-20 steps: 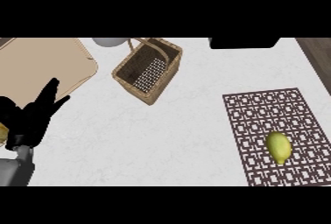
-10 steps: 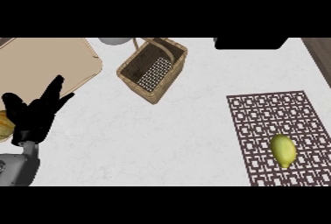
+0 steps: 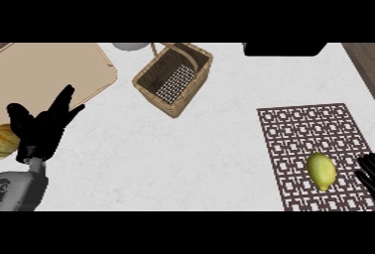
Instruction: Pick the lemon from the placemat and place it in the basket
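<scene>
Head view: lemon (image 3: 321, 171) lies on placemat (image 3: 315, 154), lower right. Right hand (image 3: 366, 169) just beside it at frame edge, finger state unclear. Left hand (image 3: 42, 130) rests, fingers spread. Advice: straddle lemon's short axis before closing; basket (image 3: 174, 78) well apart.
</scene>
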### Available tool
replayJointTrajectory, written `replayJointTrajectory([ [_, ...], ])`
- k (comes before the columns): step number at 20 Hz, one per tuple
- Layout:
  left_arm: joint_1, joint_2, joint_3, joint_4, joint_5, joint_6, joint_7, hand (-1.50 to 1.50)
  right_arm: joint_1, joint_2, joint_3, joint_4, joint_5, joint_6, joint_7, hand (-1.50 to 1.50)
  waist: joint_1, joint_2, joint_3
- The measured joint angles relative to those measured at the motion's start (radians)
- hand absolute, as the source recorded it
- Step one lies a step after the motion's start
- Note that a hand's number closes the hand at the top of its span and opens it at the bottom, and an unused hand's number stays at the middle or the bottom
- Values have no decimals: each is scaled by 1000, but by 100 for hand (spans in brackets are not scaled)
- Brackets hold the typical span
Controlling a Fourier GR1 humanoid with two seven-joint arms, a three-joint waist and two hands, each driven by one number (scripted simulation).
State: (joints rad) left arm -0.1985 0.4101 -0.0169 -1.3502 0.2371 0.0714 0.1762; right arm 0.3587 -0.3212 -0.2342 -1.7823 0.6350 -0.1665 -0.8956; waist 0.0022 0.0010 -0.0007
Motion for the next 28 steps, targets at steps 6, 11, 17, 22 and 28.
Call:
replayJointTrajectory([
  [6,10,-8,33,-16,-15,-27,13,0,-102,11,22,78,128,3,95,-150,0,0,0],
  [11,39,-29,50,-54,-38,-39,23,0,-104,17,8,118,171,-9,83,-150,-2,-1,1],
  [17,29,-51,81,-44,-68,-60,34,0,-125,10,-25,175,155,-2,18,-150,-4,-1,0],
  [22,15,-61,102,-38,-79,-77,52,0,-153,-2,-28,229,148,19,-32,-150,-3,0,-3],
  [28,17,-89,108,-48,-109,-77,56,0,-130,-2,-38,253,163,-3,-84,-150,-5,-3,-6],
])
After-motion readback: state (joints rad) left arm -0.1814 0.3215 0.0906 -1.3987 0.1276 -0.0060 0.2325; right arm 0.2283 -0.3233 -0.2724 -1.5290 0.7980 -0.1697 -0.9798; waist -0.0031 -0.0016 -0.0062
